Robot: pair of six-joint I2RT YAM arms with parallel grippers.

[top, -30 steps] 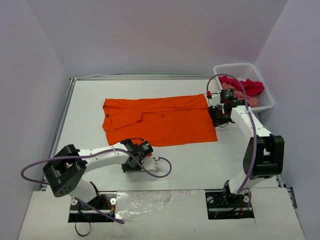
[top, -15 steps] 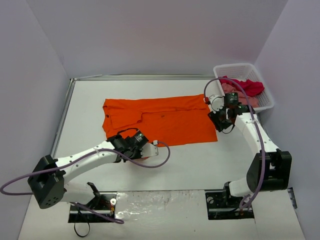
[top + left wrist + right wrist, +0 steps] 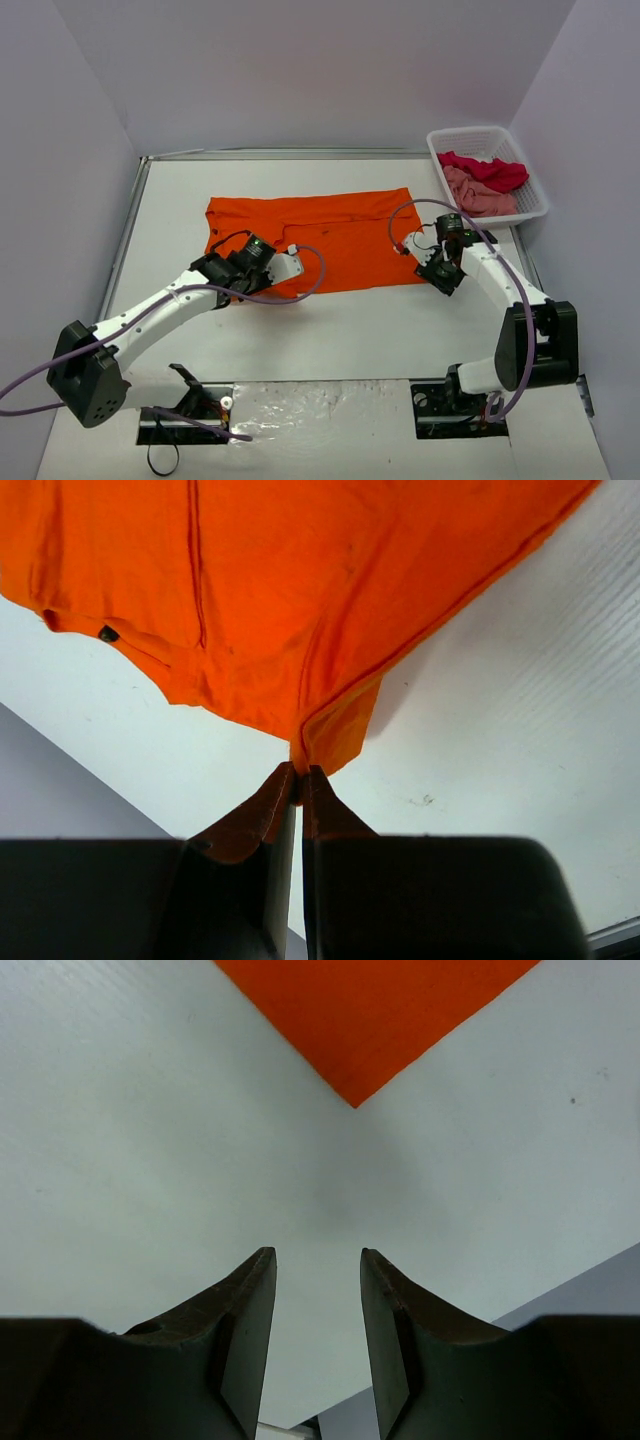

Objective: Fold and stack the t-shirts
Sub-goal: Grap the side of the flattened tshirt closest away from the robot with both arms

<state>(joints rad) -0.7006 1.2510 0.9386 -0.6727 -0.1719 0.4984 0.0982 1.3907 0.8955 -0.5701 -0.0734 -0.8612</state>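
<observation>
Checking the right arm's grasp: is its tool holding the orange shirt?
No, the right tool is open, the orange shirt lying beyond it.

Bare table (image 3: 370, 325) runs open along the middle of the near edge and in a strip along the far edge behind the orange t-shirt (image 3: 340, 235). The white basket (image 3: 468, 131) fills the far right corner. The left arm (image 3: 140, 315) slants across the near left part; walls (image 3: 60, 180) close both sides.
</observation>
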